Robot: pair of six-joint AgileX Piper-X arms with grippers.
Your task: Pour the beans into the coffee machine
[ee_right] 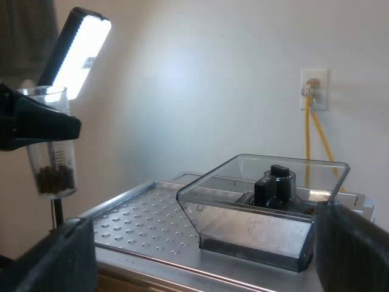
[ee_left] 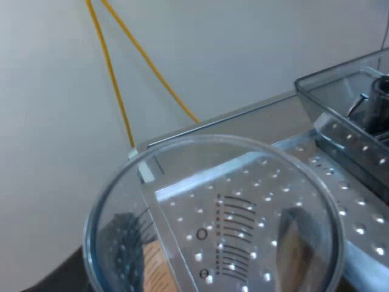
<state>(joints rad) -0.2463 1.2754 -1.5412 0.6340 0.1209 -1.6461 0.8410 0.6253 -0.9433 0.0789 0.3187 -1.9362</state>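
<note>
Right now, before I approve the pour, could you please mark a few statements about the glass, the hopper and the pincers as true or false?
1. The measuring glass has beans at its bottom. True.
2. The glass is tilted over the hopper. False: the left pincer holds it upright, apart from the hopper.
3. The right pincer is open, with nothing between its fingers. True.
4. The hopper is full of beans. False: it looks nearly empty, with its black centre knob in plain view.
</note>
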